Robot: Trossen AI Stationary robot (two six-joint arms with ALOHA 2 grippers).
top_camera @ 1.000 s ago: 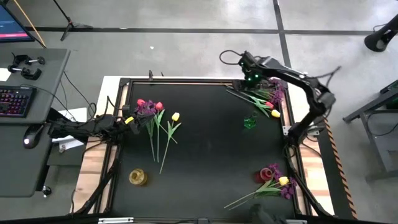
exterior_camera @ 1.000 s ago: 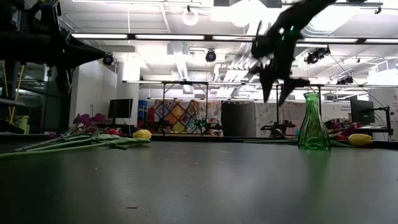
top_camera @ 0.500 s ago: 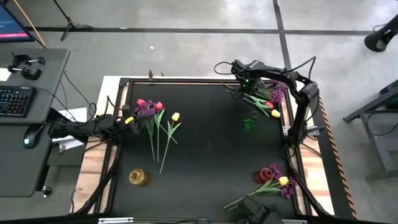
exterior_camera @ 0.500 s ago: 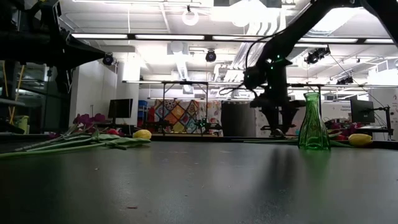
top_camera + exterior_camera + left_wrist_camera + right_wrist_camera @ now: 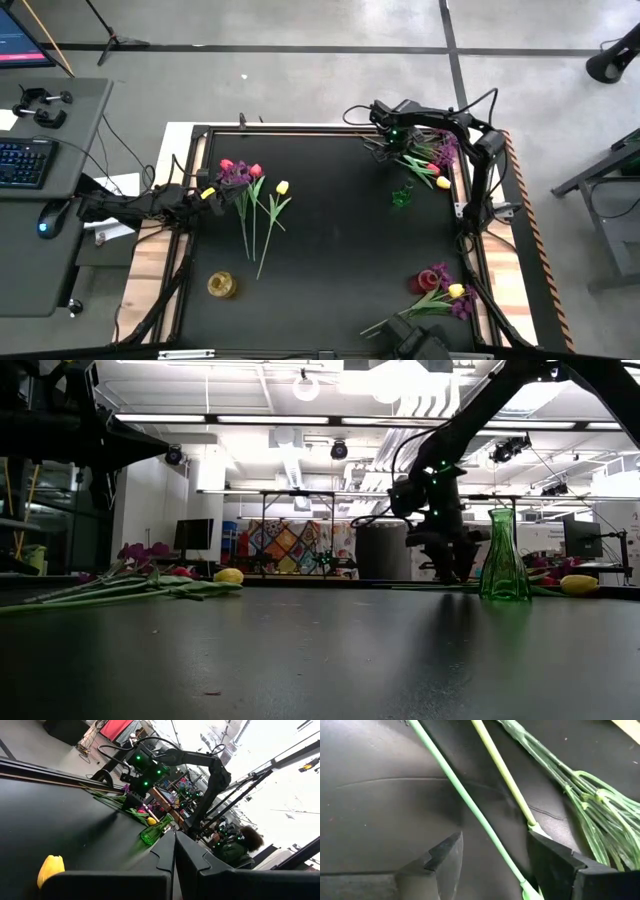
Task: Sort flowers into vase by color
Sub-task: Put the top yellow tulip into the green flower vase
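From above, the right gripper (image 5: 383,143) hangs low over the stem ends of the flowers (image 5: 425,160) at the table's far right, near the green vase (image 5: 401,197). At table level it sits down at the surface. Its wrist camera shows jaws parted astride one stem (image 5: 470,805); it should close squarely on that stem alone. The left gripper (image 5: 205,193) waits clenched at the left edge.

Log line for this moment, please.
right gripper: open, low over flower stems, far right corner | left gripper: shut, idle at left edge | green vase: empty
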